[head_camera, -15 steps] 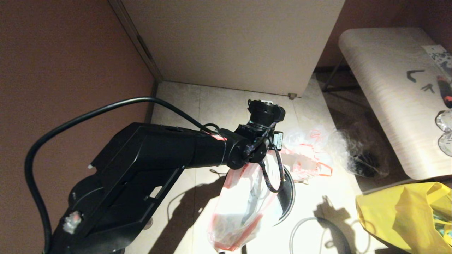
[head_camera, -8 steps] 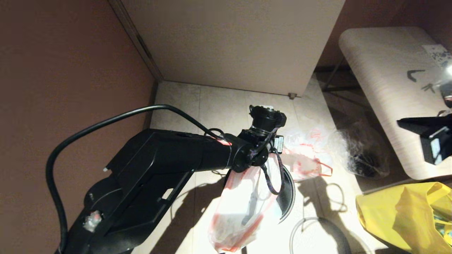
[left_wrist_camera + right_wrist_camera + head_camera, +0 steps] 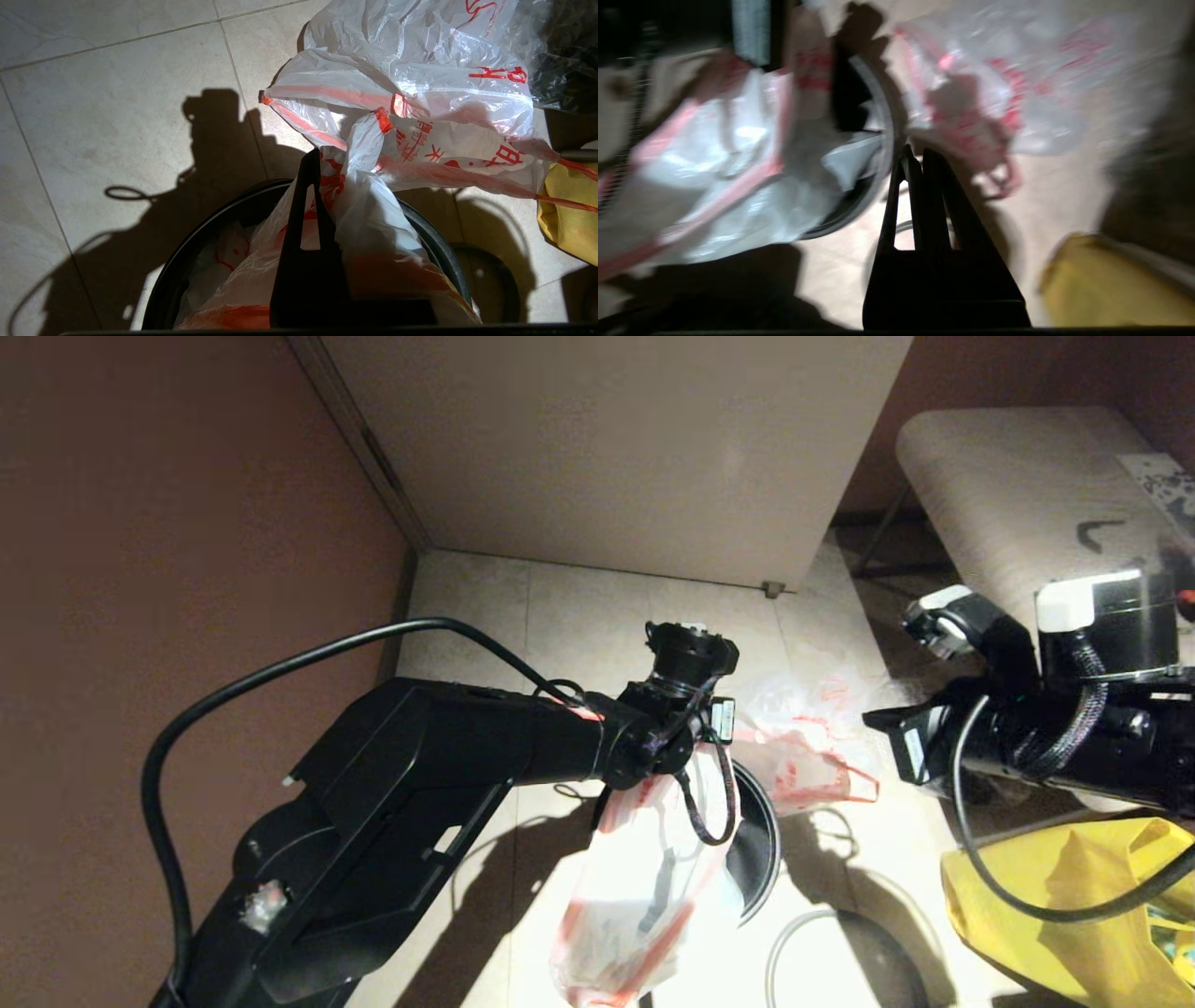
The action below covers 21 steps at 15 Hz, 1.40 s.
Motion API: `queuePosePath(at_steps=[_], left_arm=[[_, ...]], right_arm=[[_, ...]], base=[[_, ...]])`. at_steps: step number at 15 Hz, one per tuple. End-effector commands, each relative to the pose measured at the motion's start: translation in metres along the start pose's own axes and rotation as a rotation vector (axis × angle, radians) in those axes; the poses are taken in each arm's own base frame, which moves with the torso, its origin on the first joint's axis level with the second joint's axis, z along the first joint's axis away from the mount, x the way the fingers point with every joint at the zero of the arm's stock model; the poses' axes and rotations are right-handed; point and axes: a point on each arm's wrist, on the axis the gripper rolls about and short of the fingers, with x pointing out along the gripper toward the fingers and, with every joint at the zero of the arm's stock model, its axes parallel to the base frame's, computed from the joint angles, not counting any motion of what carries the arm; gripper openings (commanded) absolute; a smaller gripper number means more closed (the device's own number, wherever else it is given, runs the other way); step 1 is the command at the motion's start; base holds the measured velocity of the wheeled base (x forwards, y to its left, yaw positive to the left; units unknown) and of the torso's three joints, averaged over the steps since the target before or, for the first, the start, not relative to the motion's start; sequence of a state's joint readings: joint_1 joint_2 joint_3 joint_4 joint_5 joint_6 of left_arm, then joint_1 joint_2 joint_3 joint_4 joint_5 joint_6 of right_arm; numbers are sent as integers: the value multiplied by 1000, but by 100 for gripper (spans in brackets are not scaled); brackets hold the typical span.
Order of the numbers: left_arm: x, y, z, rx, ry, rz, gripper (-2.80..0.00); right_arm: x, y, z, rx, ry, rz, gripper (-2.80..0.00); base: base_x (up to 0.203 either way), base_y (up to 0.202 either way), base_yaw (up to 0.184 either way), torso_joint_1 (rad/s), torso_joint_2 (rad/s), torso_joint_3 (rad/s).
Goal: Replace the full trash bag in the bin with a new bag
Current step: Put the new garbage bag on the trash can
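Observation:
My left gripper (image 3: pixel 327 161) is shut on the gathered neck of the full trash bag (image 3: pixel 635 887), a translucent white bag with red-orange edging. The bag (image 3: pixel 373 219) hangs lifted over the mouth of the round black bin (image 3: pixel 761 845), whose rim (image 3: pixel 219 214) shows below it. One finger is hidden behind the plastic. The limp new bag (image 3: pixel 803 756) lies crumpled on the floor just beyond the bin, also seen as the new bag (image 3: pixel 420 79). My right gripper (image 3: pixel 892 733) is shut and empty, hovering to the right of the new bag; its fingertips (image 3: pixel 917 156) point at the bin's rim.
A big yellow bag (image 3: pixel 1074 896) sits on the floor at the near right. A grey ring (image 3: pixel 794 943) lies on the tiles in front of the bin. A pale table (image 3: pixel 1008 523) stands at the right, a cabinet (image 3: pixel 607 448) behind, a brown wall at the left.
My right arm has swung in from the right edge towards the new bag. The left arm has lowered slightly, still holding the full bag up.

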<state>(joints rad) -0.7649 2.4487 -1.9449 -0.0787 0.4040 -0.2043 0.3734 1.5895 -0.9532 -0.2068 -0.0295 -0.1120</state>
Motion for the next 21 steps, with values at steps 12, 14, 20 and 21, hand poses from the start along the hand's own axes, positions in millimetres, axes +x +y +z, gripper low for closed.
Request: queuePosePath(at_steps=[12,14,20,21], left_arm=[[-13,11,12,-93,21,-109,-280],[-17,15,23,-138,20,-186,-280],[-20,16,33,-138,8,-222,-280],[-23,17,35,-137,12,-225,-280]], right_arm=[[46,23,-51,352,153,452,0],[59,25,-54,346,141,460,0],[84,28,-50,317,110,459,0],[85,27,-50,318,109,457,0]], base=[[0,0,0,0,0,0],[0,0,0,0,0,0],[0,0,0,0,0,0],[0,0,0,0,0,0]])
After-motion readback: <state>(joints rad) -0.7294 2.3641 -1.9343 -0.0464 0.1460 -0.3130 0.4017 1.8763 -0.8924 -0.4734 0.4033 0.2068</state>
